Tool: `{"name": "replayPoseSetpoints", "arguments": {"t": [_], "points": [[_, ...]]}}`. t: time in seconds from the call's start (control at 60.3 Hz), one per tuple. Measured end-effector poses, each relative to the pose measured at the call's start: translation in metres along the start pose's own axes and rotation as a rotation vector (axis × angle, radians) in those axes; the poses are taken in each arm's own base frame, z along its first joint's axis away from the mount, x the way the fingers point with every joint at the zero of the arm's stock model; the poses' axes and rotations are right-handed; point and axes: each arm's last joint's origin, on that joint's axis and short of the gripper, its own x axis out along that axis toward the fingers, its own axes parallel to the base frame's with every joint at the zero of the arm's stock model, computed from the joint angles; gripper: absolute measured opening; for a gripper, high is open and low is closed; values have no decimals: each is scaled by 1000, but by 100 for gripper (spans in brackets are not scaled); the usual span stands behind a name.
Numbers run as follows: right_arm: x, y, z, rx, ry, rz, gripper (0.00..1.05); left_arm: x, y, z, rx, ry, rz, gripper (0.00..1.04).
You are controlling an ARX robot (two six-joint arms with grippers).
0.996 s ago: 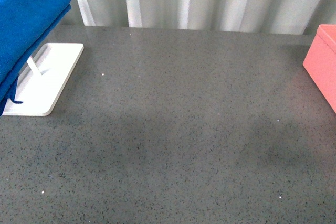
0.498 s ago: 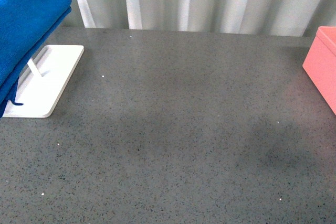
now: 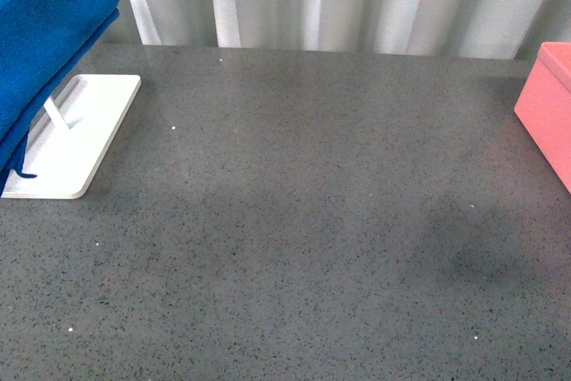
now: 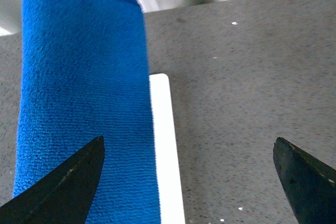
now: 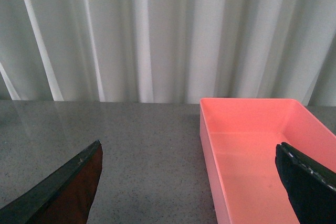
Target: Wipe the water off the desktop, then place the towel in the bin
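Towel [image 3: 45,51] draped on white rack [image 3: 76,136] at far left of desktop [image 3: 312,220], ungrasped | left gripper [image 4: 187,145] spread wide just beside it | right gripper [image 5: 188,145] spread, empty, facing empty bin [image 3: 549,113] at desktop's right edge | wiping, binning both left to do

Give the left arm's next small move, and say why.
Probably slide the left gripper sideways until the towel sits between its open fingers. The towel hangs folded on the stand, untouched, lined up with only one finger, and the gripper holds nothing.
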Motion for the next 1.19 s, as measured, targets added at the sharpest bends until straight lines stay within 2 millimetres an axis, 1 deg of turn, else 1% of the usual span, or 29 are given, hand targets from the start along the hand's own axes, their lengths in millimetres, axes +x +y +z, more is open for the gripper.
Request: {"name": "replayPoseSetpoints", "arguments": {"t": [0.133,0.282,0.382,0.581,0.83,1.095,1.112,1.195], "points": [[0,0,0,0,0,0,98,15,16,-2,-16,13,57,98],[0,0,0,0,0,0,98,18,39,8,-60,-42,131,98],[0,0,0,0,0,0,98,22,47,10,-68,-39,164,98],[0,0,0,0,0,0,98,40,48,0,-49,13,189,98],[0,0,0,0,0,0,98,47,46,1,-45,20,203,98],[0,0,0,0,0,0,98,61,39,-11,-9,51,211,98],[0,0,0,0,0,0,98,61,39,-11,-8,52,211,97],[0,0,0,0,0,0,98,63,38,-13,0,55,211,78]]}}
